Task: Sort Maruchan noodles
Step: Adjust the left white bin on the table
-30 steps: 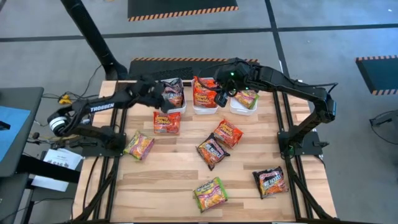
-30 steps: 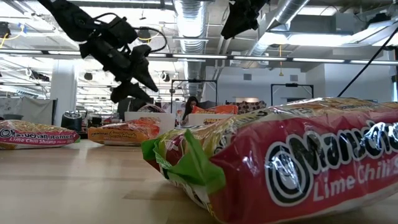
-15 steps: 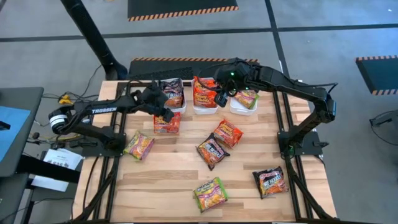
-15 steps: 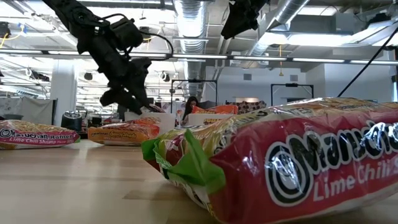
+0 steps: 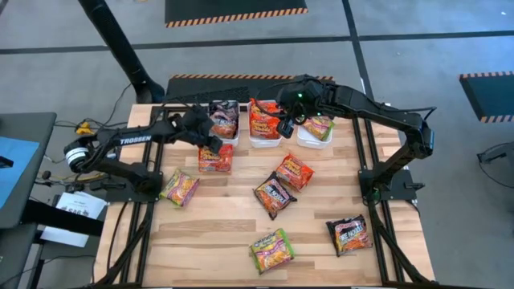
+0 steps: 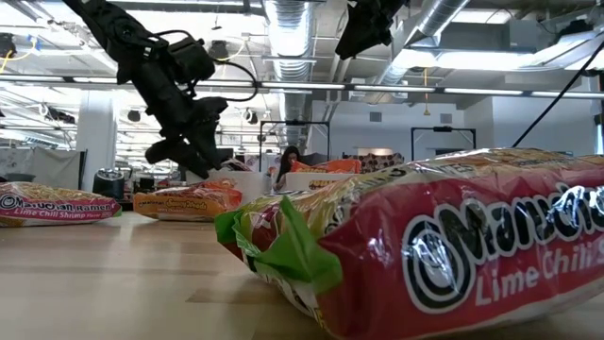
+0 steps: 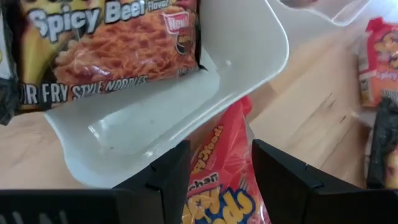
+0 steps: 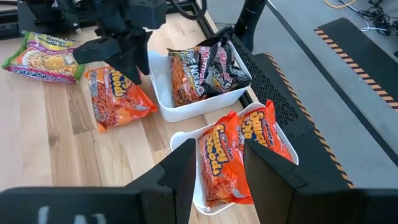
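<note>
Since a second ago the left pincer (image 5: 212,143) has swung from beside the dark-packet bin (image 5: 227,138) down toward the red packet (image 5: 216,158) lying just in front of it, while the right arm has not moved. In the high view the left pincer hangs over that red packet's far edge; the right pincer (image 5: 283,126) hovers above the middle bin (image 5: 264,140), which holds orange-red packets, and a third bin (image 5: 314,137) with a green packet stands beside it. More noodle packets lie scattered on the desk (image 5: 217,221): a green one (image 5: 180,189) near the left edge, a red (image 5: 294,171) and a dark one (image 5: 272,194) in the middle, another green (image 5: 271,250) and another dark one (image 5: 348,234) toward the near side. In the low view the left pincer (image 6: 193,151) hangs above the desk, empty, fingers parted. In the left wrist view the two fingers (image 7: 171,180) stand apart on either side of the red packet (image 7: 221,180), not yet clamped, with the bin's white wall (image 7: 186,112) just beyond. In the right wrist view the right pincer's fingers (image 8: 183,171) are parted and empty over the orange-red packets (image 8: 221,163). The packets look light and crinkly, slippery film over a brittle noodle block; a gentle pinch across a sealed edge seems safest.
</note>
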